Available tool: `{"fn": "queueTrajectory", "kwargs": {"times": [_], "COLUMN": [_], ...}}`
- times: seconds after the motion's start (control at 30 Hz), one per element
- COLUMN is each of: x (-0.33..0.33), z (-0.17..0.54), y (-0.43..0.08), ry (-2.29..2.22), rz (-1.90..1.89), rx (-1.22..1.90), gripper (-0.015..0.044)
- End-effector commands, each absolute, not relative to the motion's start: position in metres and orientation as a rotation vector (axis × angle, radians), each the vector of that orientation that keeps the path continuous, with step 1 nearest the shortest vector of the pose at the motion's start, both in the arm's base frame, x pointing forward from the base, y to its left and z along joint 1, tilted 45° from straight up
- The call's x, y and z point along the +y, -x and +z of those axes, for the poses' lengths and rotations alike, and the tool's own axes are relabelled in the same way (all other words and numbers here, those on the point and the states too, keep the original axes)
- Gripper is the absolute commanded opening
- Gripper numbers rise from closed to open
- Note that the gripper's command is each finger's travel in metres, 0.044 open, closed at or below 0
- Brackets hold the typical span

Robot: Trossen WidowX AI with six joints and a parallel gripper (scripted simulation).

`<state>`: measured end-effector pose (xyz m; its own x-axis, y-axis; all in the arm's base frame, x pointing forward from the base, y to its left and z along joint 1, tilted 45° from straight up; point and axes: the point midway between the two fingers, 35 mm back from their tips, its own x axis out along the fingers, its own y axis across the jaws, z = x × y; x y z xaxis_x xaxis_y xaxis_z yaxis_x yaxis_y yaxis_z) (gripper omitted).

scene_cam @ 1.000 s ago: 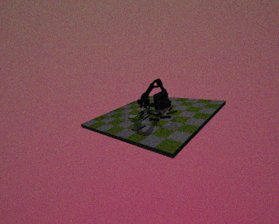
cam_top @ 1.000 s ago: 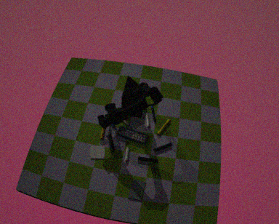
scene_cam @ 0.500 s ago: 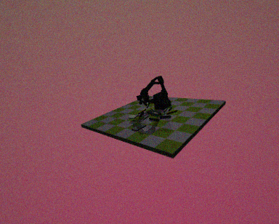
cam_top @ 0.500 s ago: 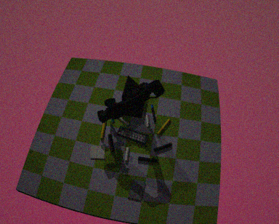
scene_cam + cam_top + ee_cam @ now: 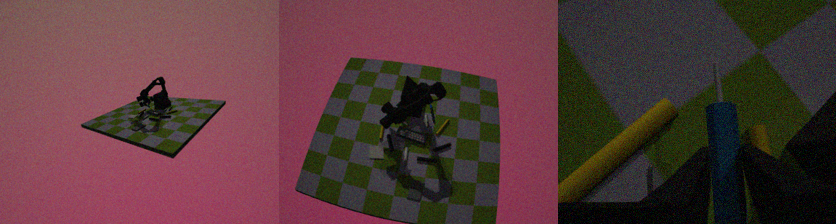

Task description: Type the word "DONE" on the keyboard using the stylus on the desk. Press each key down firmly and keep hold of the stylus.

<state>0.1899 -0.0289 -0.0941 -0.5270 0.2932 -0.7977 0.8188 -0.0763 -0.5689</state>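
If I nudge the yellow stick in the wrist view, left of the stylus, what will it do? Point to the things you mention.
The yellow stick (image 5: pixel 620 150) looks round-sided, so it may roll sideways when pushed. Its straight, even body suggests it is stiff. Lying flat, it seems unlikely to tip.
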Motion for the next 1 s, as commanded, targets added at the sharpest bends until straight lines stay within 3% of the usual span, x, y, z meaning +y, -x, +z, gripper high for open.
{"fn": "queueTrajectory", "kwargs": {"times": [0.0,0.97], "x": [-0.028,-0.005], "z": [-0.089,-0.043], "y": [-0.198,-0.232], "ry": [-1.106,-0.275], "rz": [-1.496,-0.334], "rx": [1.835,2.162], "gripper": [0.0000,0.0000]}}
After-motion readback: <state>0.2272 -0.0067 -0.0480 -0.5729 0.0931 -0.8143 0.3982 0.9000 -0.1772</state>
